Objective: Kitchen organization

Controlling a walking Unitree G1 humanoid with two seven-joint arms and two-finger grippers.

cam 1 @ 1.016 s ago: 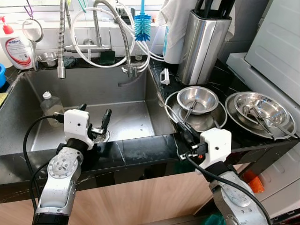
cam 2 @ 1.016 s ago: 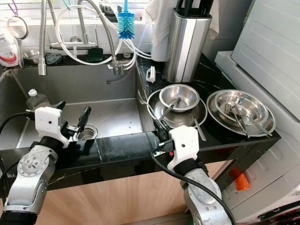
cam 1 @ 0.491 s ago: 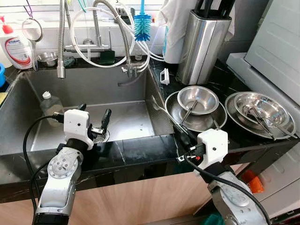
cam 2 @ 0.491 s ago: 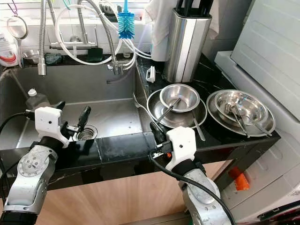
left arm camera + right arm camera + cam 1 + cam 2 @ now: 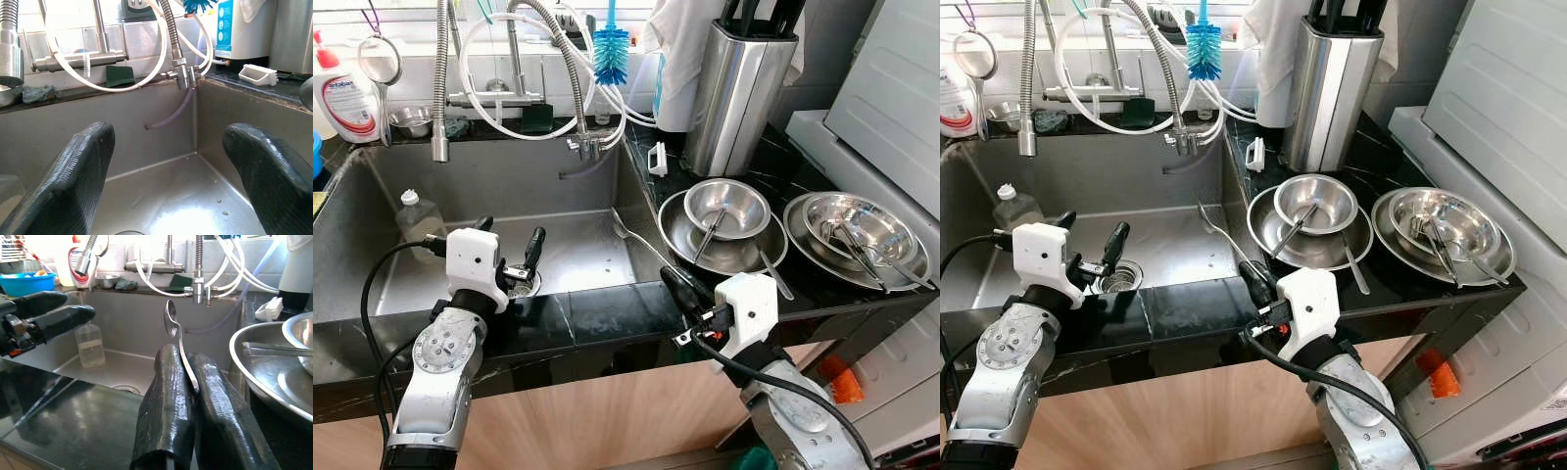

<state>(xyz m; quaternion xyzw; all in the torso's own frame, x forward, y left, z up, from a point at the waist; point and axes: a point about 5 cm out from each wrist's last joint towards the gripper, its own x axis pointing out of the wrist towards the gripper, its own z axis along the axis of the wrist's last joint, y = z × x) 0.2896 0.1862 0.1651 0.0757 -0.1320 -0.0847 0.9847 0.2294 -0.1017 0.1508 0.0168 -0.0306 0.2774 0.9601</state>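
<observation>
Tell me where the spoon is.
The spoon is pinched in the right hand, its bowl out over the sink's right edge, left of the stacked bowls.

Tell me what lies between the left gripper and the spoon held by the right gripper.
In the left eye view, bare steel sink floor lies between the left gripper and the spoon held by the right gripper; the drain sits under the left gripper.

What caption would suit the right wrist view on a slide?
Right gripper shut on a metal spoon, bowl end raised over the sink, with the open left gripper beyond.
</observation>
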